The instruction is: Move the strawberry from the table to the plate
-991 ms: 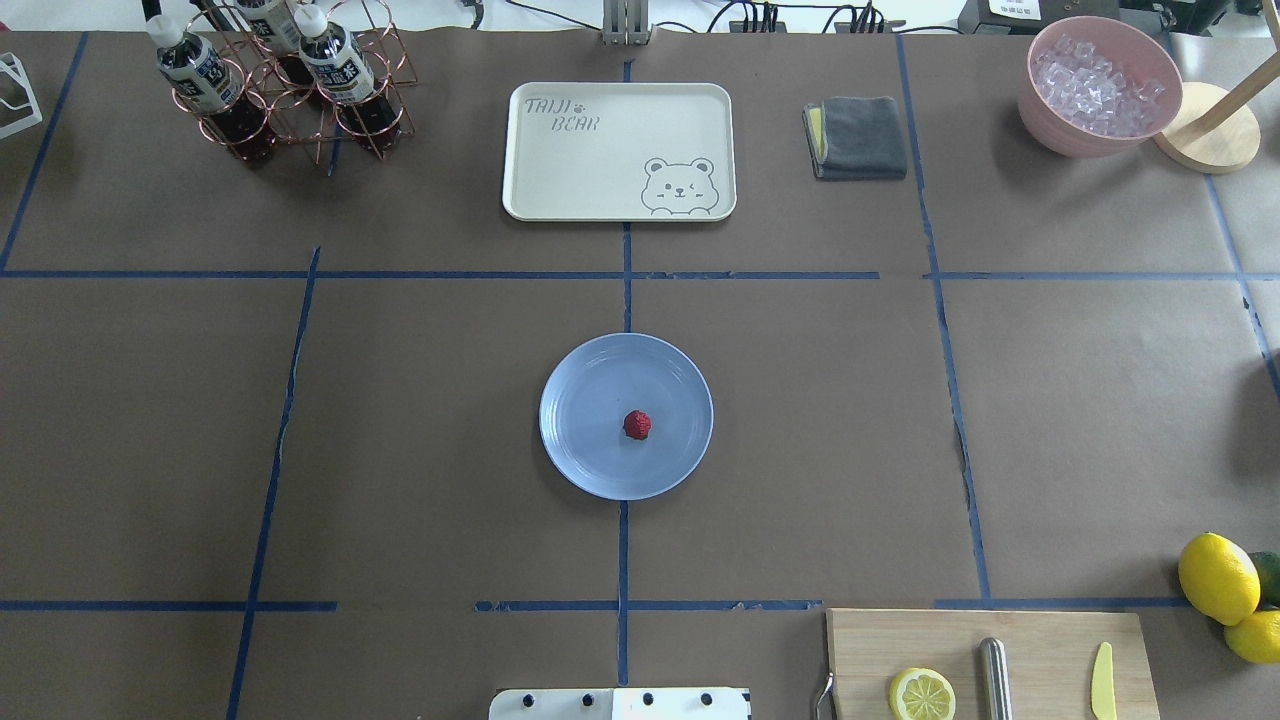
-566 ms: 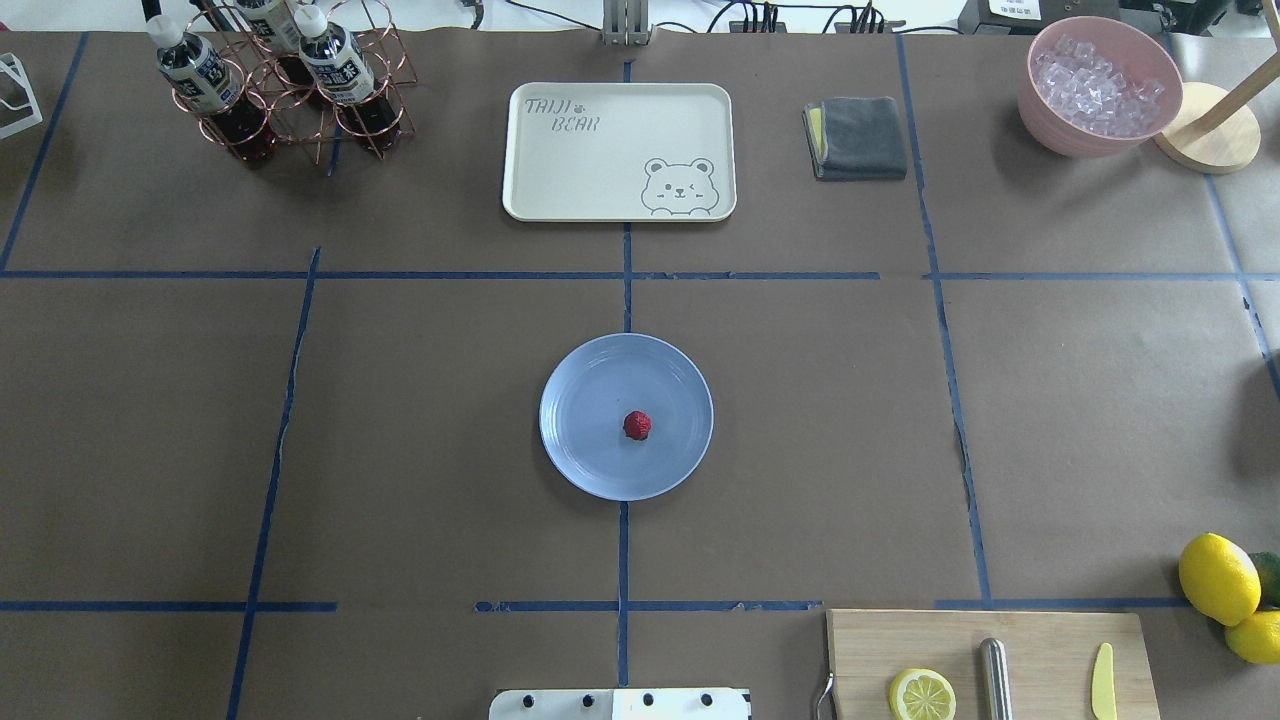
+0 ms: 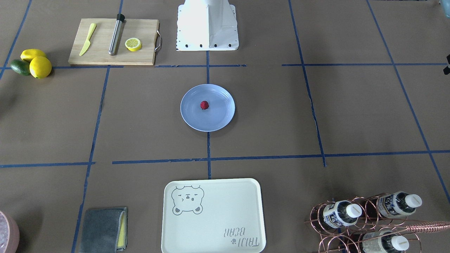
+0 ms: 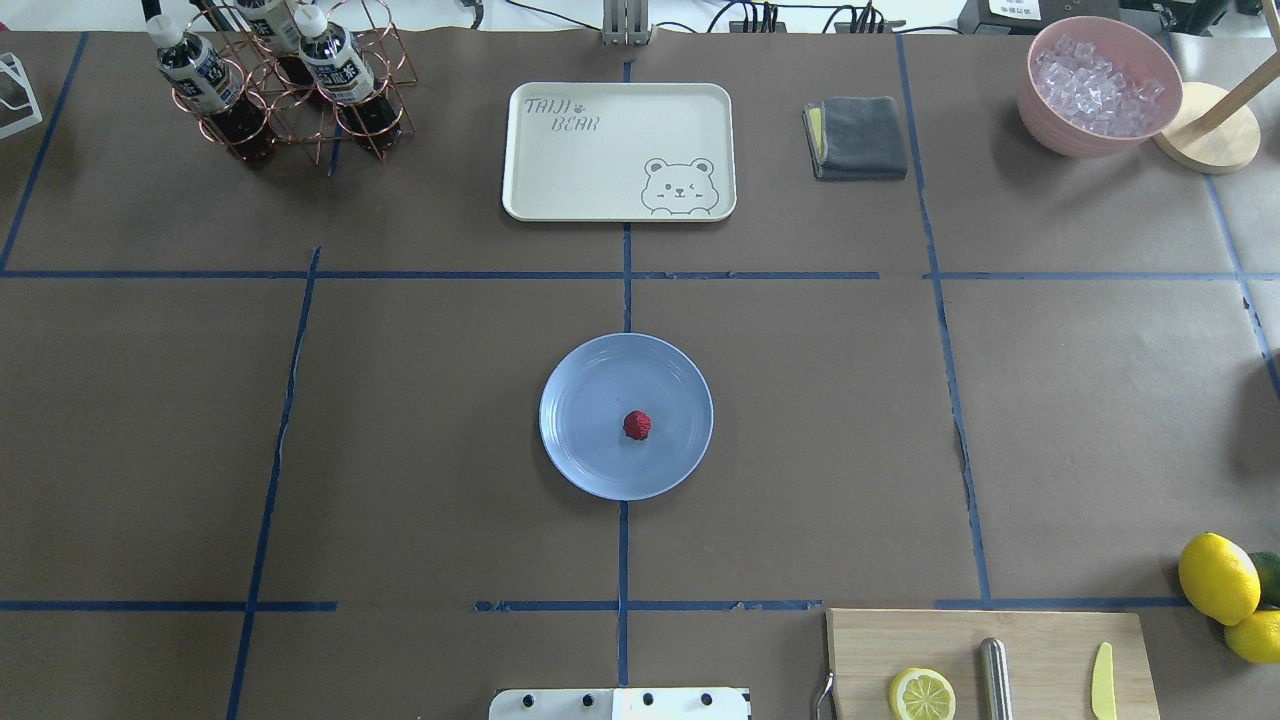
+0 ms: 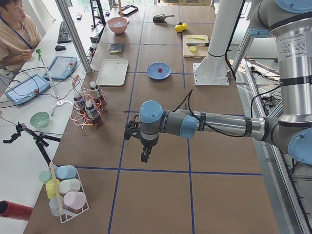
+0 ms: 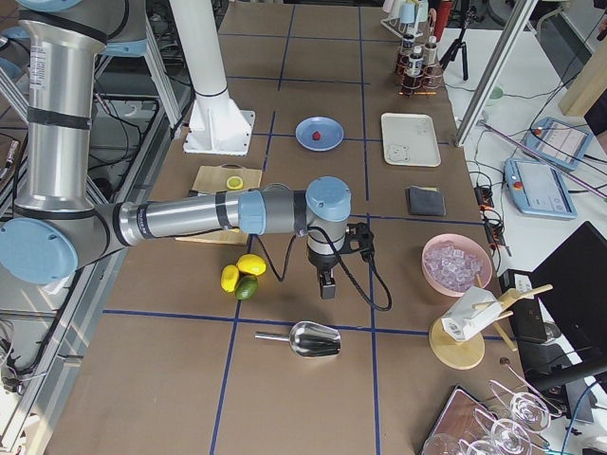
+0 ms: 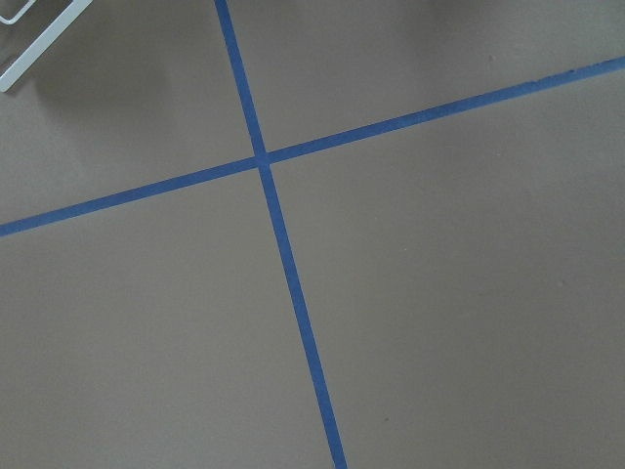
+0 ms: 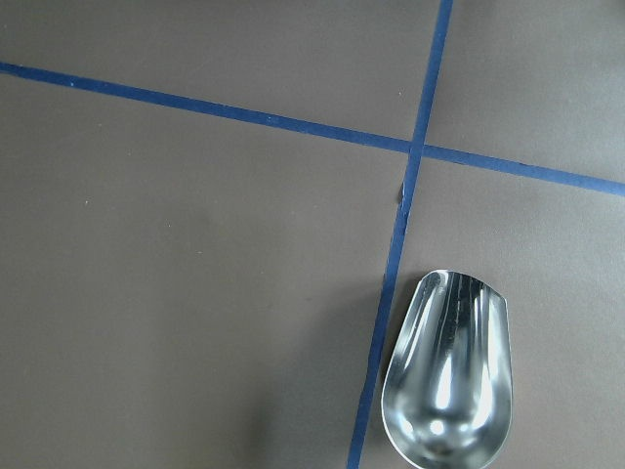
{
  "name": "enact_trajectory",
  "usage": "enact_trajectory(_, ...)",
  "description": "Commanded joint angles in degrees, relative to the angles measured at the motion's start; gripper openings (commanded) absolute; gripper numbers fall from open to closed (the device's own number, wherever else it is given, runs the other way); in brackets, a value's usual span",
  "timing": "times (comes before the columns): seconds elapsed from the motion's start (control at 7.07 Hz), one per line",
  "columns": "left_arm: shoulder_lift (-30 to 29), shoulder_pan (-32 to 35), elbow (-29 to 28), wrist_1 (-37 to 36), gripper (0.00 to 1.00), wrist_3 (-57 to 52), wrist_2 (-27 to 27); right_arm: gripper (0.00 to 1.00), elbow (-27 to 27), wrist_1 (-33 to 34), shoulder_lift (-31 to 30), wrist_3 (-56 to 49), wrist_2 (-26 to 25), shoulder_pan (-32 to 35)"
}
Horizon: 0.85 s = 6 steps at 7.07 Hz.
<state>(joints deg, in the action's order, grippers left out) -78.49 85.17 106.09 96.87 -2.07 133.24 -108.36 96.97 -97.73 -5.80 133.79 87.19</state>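
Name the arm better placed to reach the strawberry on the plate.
Right, but only barely. The strawberry lies on the plate just to the robot's right of the centre tape. The left gripper and right gripper both hang far out over opposite ends of the table.

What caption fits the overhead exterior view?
Strawberry resting on the blue plate at the middle of the table, no arm in frame.

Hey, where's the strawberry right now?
In the overhead view the strawberry sits near the middle of the blue plate, mid-picture, with the bear tray beyond it on the far side from the robot.
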Motion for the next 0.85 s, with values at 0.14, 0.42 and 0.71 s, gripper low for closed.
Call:
enact_trajectory(0.14, 0.0, 0.2, -0.1, 6.5, 1.0, 0.0, 0.1, 1.0, 0.6, 0.0, 0.3, 0.1, 0.2, -0.1)
enact_trajectory(0.42, -0.3, 4.9, 0.9, 5.3, 1.0, -0.5, 2.1, 1.0, 0.3, -0.3, -0.2, 0.1, 0.9, 0.0)
enact_trajectory(0.71, 0.3, 8.3, 0.9, 5.0, 1.0, -0.6, 5.1, 1.0, 0.3, -0.5, 0.0, 0.2, 1.6, 0.0)
